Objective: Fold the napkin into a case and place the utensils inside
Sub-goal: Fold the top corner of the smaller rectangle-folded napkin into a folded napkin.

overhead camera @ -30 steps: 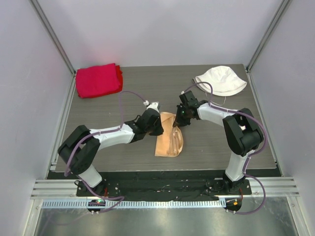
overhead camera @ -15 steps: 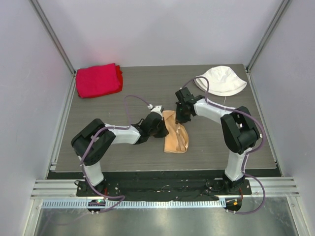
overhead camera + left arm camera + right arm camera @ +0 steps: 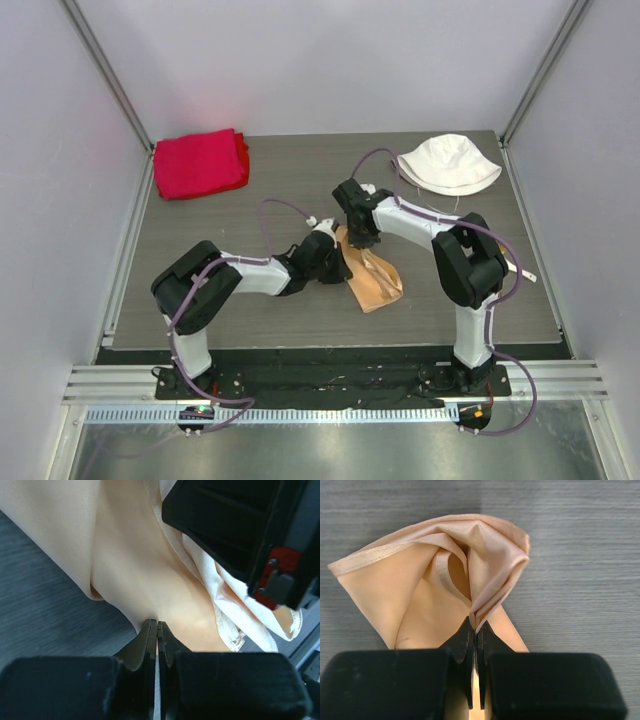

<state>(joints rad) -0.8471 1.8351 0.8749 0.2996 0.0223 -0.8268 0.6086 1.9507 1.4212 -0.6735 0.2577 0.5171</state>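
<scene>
My left pincer (image 3: 157, 626) is shut on nothing, its tips against the napkin (image 3: 378, 282), my right pincer (image 3: 476, 629) clenched on a fold; the bunched napkin lies left of the white hat (image 3: 447, 163), nearer me

Bright, even light on my feeds then, soft shadows, faint sheen on the napkin (image 3: 125, 570), blurry wrist-view foregrounds.

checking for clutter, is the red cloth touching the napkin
No, the red cloth lies in the far left corner, well apart from the napkin.
</scene>
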